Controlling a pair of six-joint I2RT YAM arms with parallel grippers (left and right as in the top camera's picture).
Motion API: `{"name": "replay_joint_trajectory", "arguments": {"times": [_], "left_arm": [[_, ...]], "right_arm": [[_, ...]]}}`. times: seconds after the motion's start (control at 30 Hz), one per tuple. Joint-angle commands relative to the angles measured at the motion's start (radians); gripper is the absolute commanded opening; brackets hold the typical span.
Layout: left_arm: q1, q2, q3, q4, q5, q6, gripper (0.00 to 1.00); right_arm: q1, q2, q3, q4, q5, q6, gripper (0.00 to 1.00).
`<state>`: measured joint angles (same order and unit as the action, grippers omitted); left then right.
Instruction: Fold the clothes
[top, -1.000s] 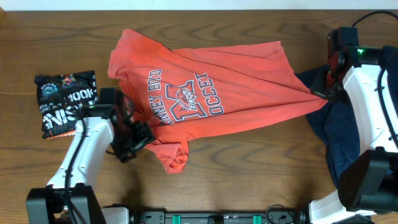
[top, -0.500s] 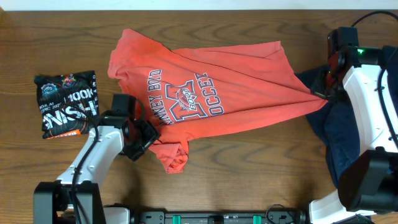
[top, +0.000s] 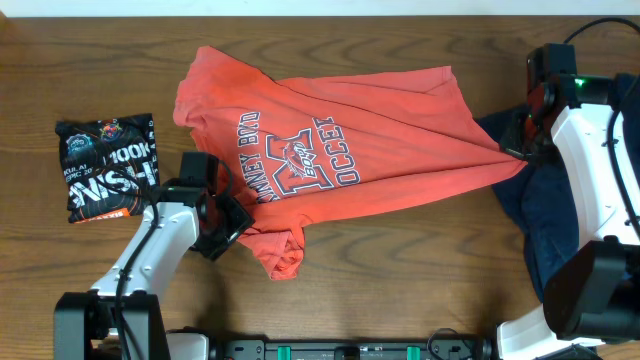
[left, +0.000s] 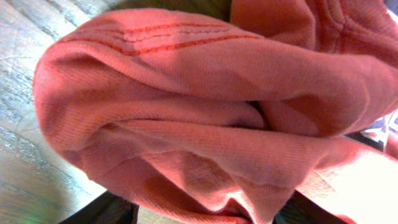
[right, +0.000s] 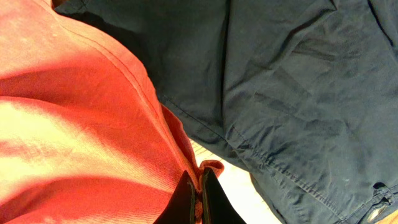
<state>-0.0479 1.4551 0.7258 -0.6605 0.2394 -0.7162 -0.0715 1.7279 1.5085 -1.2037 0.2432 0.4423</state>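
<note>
An orange T-shirt (top: 370, 150) with blue lettering lies spread across the table. My left gripper (top: 232, 215) is at its bunched lower-left hem. In the left wrist view the orange fabric (left: 205, 112) fills the frame and bulges between the two jaws (left: 208, 214), which stand partly open. My right gripper (top: 513, 148) is shut on the shirt's right corner. In the right wrist view its fingertips (right: 199, 186) pinch the orange hem (right: 74, 124), and the cloth runs taut from there.
A navy garment (top: 545, 215) lies crumpled under and beside the right arm, also in the right wrist view (right: 298, 81). A folded black printed shirt (top: 105, 165) sits at the left. Bare wooden table (top: 400, 270) shows in front.
My left gripper has moved down to the shirt's lower-left hem, and the fabric now sits between its jaws. The right arm has not moved.
</note>
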Motion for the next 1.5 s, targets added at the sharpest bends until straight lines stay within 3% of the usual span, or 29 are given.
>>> {"name": "replay_joint_trajectory", "arguments": {"times": [0.0, 0.2, 0.53, 0.9, 1.2, 1.33, 1.4, 1.47], "left_arm": [[-0.002, -0.031, -0.003, -0.004, -0.013, 0.069, 0.67], [-0.002, -0.113, -0.003, -0.013, -0.063, 0.122, 0.71], [-0.004, -0.119, -0.045, -0.048, -0.12, -0.111, 0.71], [-0.004, -0.116, -0.158, 0.159, -0.026, -0.135, 0.7], [-0.004, -0.116, -0.158, 0.258, -0.02, -0.124, 0.39], [-0.004, -0.119, -0.158, 0.231, 0.011, -0.117, 0.12], [-0.004, -0.127, -0.156, 0.216, 0.036, -0.097, 0.06], [-0.004, -0.15, -0.147, 0.183, 0.075, -0.061, 0.06]], "right_arm": [[0.005, 0.013, 0.007, 0.0, 0.014, -0.011, 0.01], [0.005, 0.013, 0.007, 0.0, 0.014, -0.011, 0.01], [0.005, 0.013, 0.007, 0.003, 0.014, -0.01, 0.01], [0.005, 0.013, 0.007, -0.001, 0.01, -0.01, 0.01], [0.005, 0.013, 0.007, -0.002, 0.011, -0.01, 0.01], [0.005, 0.013, 0.007, -0.002, 0.01, -0.01, 0.01], [0.004, 0.013, 0.007, -0.002, 0.01, -0.01, 0.01], [0.005, 0.013, 0.007, -0.002, 0.01, -0.01, 0.01]]}}
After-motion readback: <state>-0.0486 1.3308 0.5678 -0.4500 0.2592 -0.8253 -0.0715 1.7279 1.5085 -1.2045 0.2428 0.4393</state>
